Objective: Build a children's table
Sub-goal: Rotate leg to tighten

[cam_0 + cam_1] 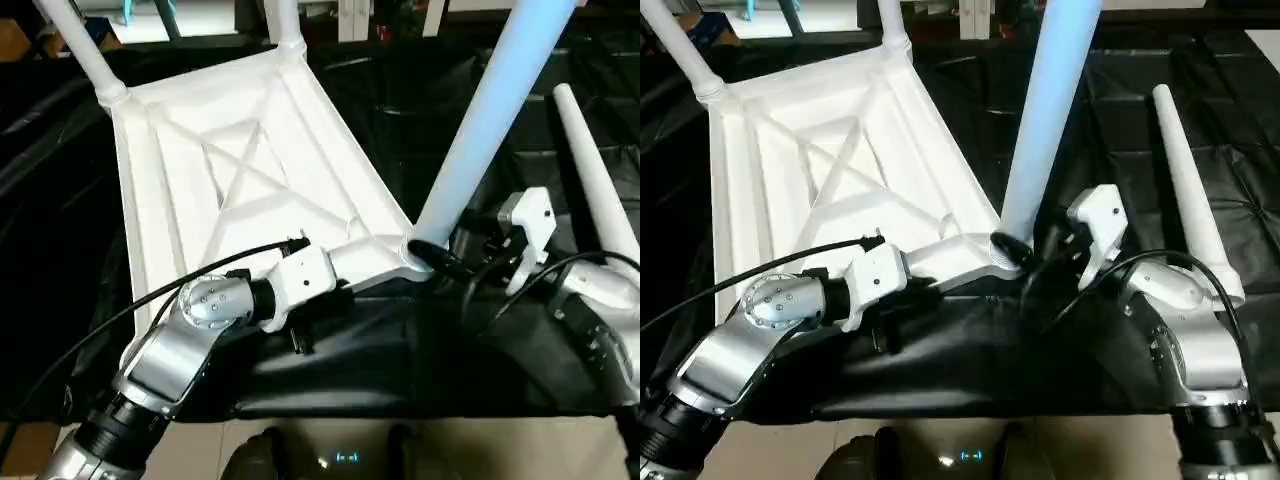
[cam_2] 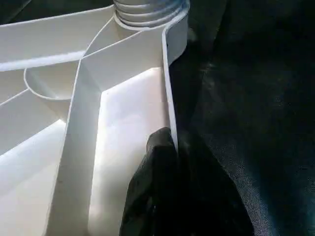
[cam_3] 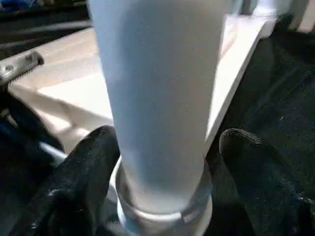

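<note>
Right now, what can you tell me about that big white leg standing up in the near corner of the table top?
The leg is a long, smooth white tube, plastic by the look of it, standing upright and leaning slightly, in the near corner socket of the upturned table top. Its lower end sits in a ringed collar. The right gripper has its black fingers on either side of the base with a gap on one side. The left gripper pinches the top's rim close by.

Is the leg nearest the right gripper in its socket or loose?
In: the leg stands upright in the corner socket.
</note>
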